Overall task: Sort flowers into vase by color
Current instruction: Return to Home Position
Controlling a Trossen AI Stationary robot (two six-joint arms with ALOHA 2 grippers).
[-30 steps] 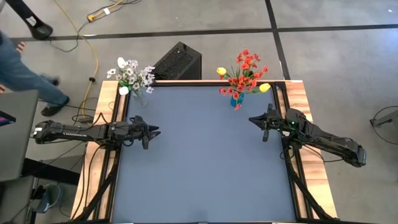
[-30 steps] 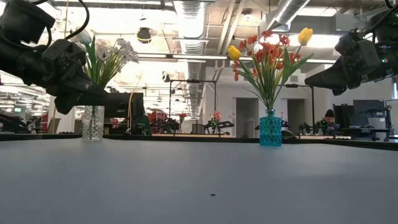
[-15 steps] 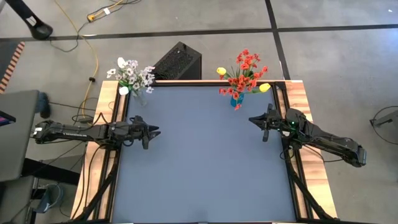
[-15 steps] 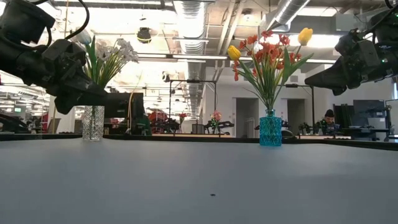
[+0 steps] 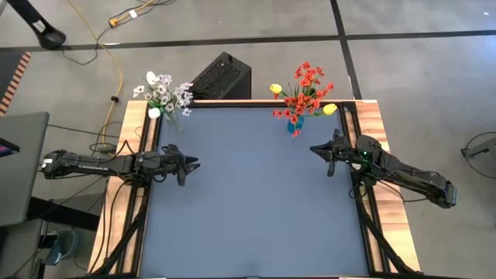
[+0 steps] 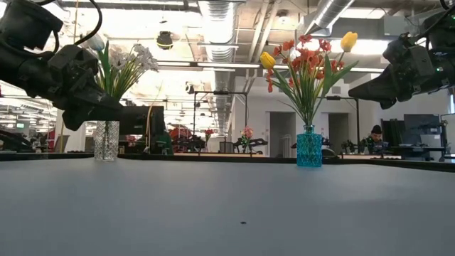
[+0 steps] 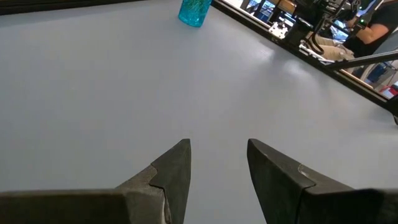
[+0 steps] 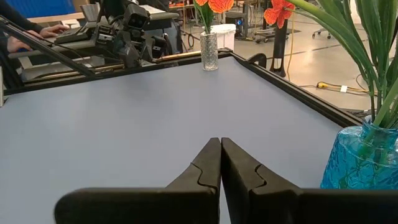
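Left hand (image 7: 217, 146) hovers parted and empty, right hand (image 8: 220, 142) pressed closed on nothing, above the table (image 5: 256, 201).

The table top (image 5: 256, 201) was plain grey-blue; its side rails (image 5: 130, 128) were light wood. The blue vase (image 6: 308, 150) was turquoise with a faceted diamond pattern and held red-orange flowers (image 6: 302, 53) and yellow flowers (image 6: 348, 40) on green stems (image 6: 307, 99). The clear vase (image 6: 106, 140) was colourless and cut-patterned, with white flowers (image 5: 167, 94). The left arm (image 5: 93, 164) and right arm (image 5: 411, 177) were black.
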